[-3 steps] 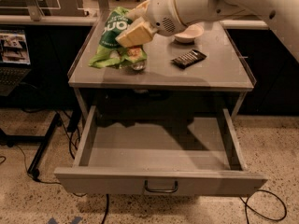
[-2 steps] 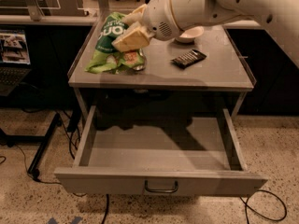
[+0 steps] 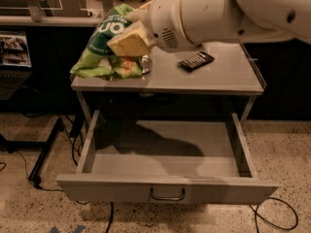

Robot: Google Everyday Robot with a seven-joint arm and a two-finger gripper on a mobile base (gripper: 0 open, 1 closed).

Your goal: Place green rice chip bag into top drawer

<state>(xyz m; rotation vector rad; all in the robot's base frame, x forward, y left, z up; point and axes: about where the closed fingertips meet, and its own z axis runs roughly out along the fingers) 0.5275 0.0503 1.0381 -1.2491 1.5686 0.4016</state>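
The green rice chip bag [image 3: 99, 57] is crumpled over the left end of the grey table top [image 3: 214, 79], above the drawer. Its upper part is raised and its lower edge hangs above the table. My gripper [image 3: 130, 41], on the big white arm, is at the bag's upper right side, and its tan fingers [image 3: 127, 43] are closed on the bag. The top drawer [image 3: 165, 191] is pulled wide open below the table, with its curved handle [image 3: 167, 196] at the front centre.
A small black snack packet [image 3: 195, 60] lies on the table to the right of the gripper. A metal can [image 3: 145, 63] is partly hidden behind the bag. A laptop is on a stand at the left, and cables [image 3: 272, 217] are on the floor.
The gripper has moved a little up and to the left on the bag, and the bag has risen with it. The drawer stays open.
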